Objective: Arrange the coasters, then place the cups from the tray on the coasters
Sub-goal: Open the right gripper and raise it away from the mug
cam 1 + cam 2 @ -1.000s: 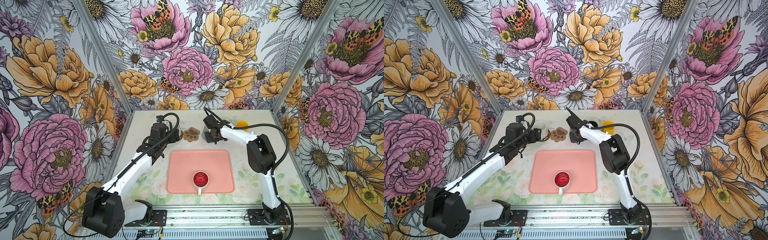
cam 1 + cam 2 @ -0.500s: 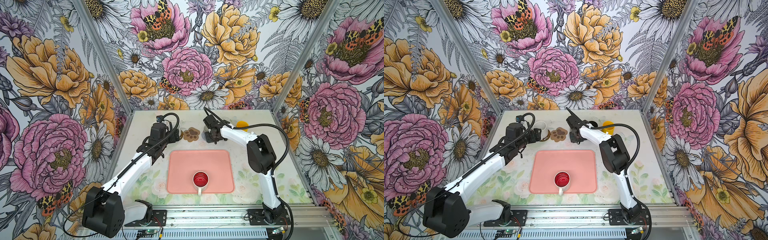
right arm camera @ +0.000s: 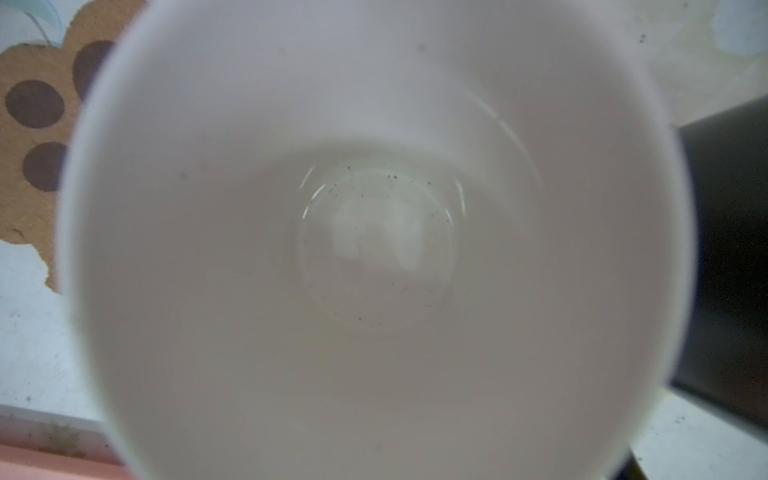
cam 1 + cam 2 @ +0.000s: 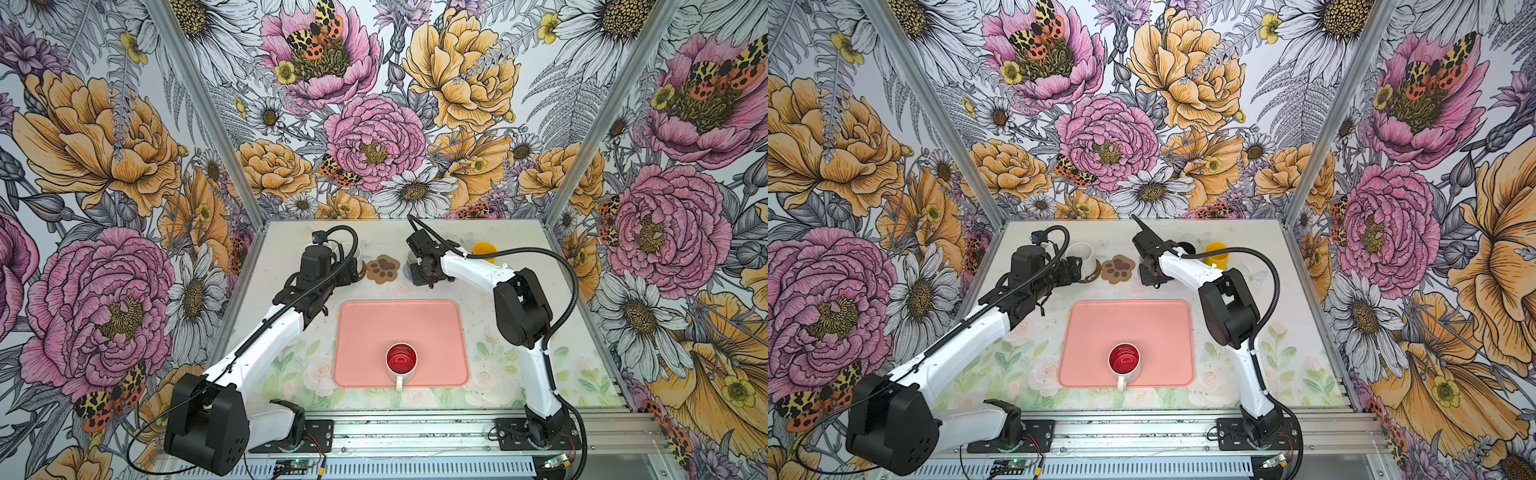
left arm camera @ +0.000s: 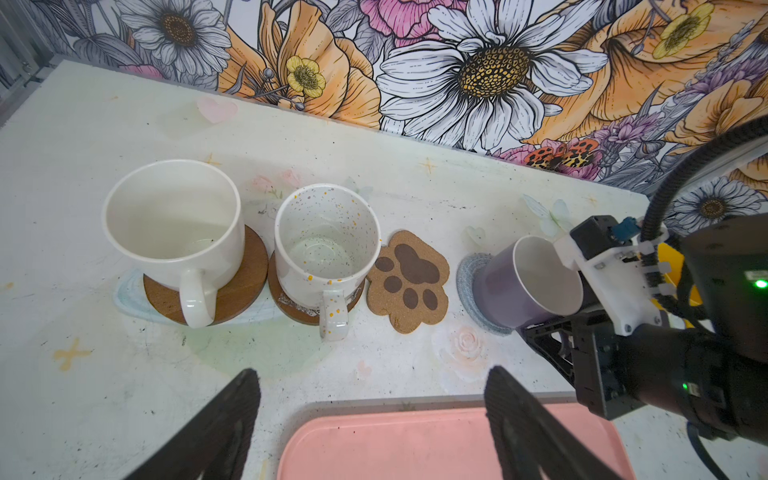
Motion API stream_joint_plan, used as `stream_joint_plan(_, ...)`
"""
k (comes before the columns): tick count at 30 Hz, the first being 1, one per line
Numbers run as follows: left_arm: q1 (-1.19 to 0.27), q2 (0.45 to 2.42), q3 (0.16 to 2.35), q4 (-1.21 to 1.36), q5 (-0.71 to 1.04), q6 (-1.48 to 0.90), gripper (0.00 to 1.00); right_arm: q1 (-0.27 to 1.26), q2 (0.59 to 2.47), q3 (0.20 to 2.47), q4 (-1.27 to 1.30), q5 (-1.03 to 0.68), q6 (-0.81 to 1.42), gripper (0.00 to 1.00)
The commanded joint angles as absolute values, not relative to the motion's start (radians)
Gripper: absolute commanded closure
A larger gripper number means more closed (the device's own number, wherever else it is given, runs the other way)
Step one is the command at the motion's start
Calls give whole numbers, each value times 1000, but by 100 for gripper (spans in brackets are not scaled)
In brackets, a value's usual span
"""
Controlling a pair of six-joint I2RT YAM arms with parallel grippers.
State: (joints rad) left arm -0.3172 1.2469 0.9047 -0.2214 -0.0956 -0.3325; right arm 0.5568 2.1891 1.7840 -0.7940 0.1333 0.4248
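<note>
**Quiet at the table (image 4: 478, 328)**

Nearest, the pink tray (image 4: 399, 324) holds a red-lined mug (image 4: 401, 359). Beyond, the left gripper (image 5: 372, 374) gapes empty; the right gripper (image 4: 422, 274) pinches a tilted lavender mug (image 5: 528, 282) on its grey coaster (image 5: 467, 278) (flowered walls (image 4: 374, 137) behind).

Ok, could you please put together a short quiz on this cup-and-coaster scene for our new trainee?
1. True or false: a mug stands on the paw-print coaster.
2. Which mug is on the tray? A. a black mug B. the white mug with red interior C. a yellow mug
3. Which gripper grips the tilted lavender mug on the grey-blue coaster?

Key
1. False: it is bare.
2. B.
3. The right gripper; the left gripper is open and empty.
</note>
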Motion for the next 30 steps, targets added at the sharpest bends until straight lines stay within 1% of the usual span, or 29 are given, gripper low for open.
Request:
stream_joint_plan(1, -307, 1226, 896, -228, -95, -321, 14, 554, 2209, 1842, -748, 141, 414, 100)
stream_joint_plan(10, -305, 1226, 894, -230, -93, -321, 14, 553, 2212, 1839, -749, 127, 413, 100)
stream_joint_plan(12, -305, 1226, 894, -231, -94, -321, 14, 553, 2211, 1838, -749, 125, 414, 91)
stream_joint_plan(14, -304, 1225, 894, -232, -93, -321, 14, 552, 2208, 1836, -749, 125, 416, 78)
stream_joint_plan(16, -305, 1223, 894, -232, -93, -321, 14, 553, 2207, 1836, -749, 123, 417, 72)
stream_joint_plan(22, -305, 1222, 894, -233, -91, -321, 14, 553, 2191, 1830, -748, 123, 419, 61)
stream_joint_plan(30, -304, 1223, 894, -232, -89, -322, 14, 555, 2122, 1798, -747, 136, 422, 53)
